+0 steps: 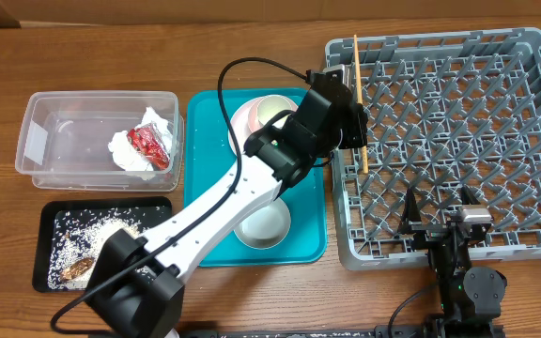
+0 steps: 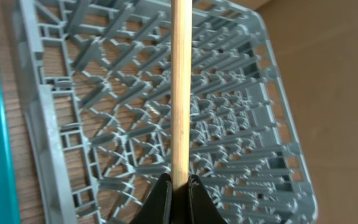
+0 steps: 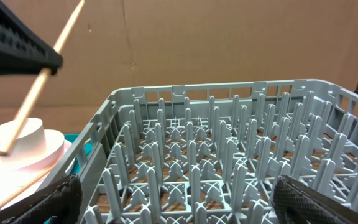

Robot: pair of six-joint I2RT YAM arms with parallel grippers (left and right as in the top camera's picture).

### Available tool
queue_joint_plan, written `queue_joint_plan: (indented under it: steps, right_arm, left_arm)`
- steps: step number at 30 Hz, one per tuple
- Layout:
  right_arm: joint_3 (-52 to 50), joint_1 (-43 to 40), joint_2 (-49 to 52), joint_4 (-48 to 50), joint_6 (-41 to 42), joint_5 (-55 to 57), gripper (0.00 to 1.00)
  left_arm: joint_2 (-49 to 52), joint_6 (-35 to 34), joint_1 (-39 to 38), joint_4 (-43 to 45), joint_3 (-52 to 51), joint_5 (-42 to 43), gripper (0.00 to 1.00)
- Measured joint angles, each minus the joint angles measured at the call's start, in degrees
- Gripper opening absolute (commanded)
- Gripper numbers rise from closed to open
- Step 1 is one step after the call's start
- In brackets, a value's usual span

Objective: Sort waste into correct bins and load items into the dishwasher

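My left gripper (image 1: 359, 120) is shut on a wooden chopstick (image 1: 356, 66) and holds it over the left edge of the grey dish rack (image 1: 440, 39). In the left wrist view the chopstick (image 2: 180, 93) runs straight up from the shut jaws (image 2: 179, 190) above the rack's pegs (image 2: 247, 124). My right gripper (image 1: 440, 208) is open and empty at the rack's front edge; its fingers (image 3: 179, 199) frame the pegs. The pink plate (image 1: 242, 122), cream cup (image 1: 275, 108) and bowl (image 1: 263, 225) are on the teal tray (image 1: 313, 235). The napkin (image 1: 125, 150) and red wrapper (image 1: 148, 143) lie in the clear tub (image 1: 45, 141).
The black tray (image 1: 50, 216) at the front left holds crumbs (image 1: 92, 235). My left arm stretches diagonally over the teal tray. In the right wrist view the chopstick (image 3: 42, 81) and the plate with the cup (image 3: 23, 146) show left of the rack wall (image 3: 98, 137).
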Motion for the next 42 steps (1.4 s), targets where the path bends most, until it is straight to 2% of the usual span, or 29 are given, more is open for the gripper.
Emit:
queue_joint_plan:
  steps: [4, 9, 13, 17, 20, 24, 28, 31, 35, 39, 42]
  right_arm:
    - [0.00, 0.00, 0.00, 0.04, 0.04, 0.00, 1.00]
    - [0.00, 0.02, 0.00, 0.02, 0.04, 0.00, 1.00]
    - [0.00, 0.00, 0.00, 0.02, 0.04, 0.00, 1.00]
    - [0.00, 0.02, 0.00, 0.02, 0.02, -0.02, 1.00]
    - [0.00, 0.00, 0.00, 0.02, 0.00, 0.00, 1.00]
    - [0.00, 0.00, 0.00, 0.04, 0.04, 0.00, 1.00]
    - [0.00, 0.00, 0.00, 0.04, 0.00, -0.02, 1.00]
    - [0.00, 0.00, 0.00, 0.07, 0.00, 0.00, 1.00]
    - [0.00, 0.00, 0.00, 0.00, 0.02, 0.00, 1.00]
    - [0.00, 0.00, 0.00, 0.04, 0.00, 0.00, 1.00]
    - [0.00, 0.00, 0.00, 0.00, 0.02, 0.00, 1.00]
  left_arm:
    - [3.52, -2.49, 0.00, 1.22, 0.00, -1.01, 0.06]
    - [7.41, -3.74, 0.00, 3.87, 0.00, -1.31, 0.33]
    - [7.78, -3.45, 0.00, 5.16, 0.00, -1.44, 0.40]
    - [7.78, -1.88, 0.00, 5.31, 0.04, -1.33, 0.39]
    - [7.78, 2.05, 0.00, 5.29, 0.04, -0.48, 0.38]
    - [7.39, 11.98, 0.09, 2.86, 0.04, 1.49, 0.39]
    - [5.09, 23.37, 0.55, -3.61, 0.07, 2.05, 0.39]
    - [2.64, 28.48, 1.55, -9.51, 0.15, 1.11, 0.36]
    - [0.66, 32.24, 3.41, -17.35, 0.50, -0.76, 0.28]
    - [0.61, 33.59, 4.26, -24.83, 0.50, -2.51, 0.25]
    - [0.63, 34.05, 4.24, -26.12, 0.48, -4.79, 0.26]
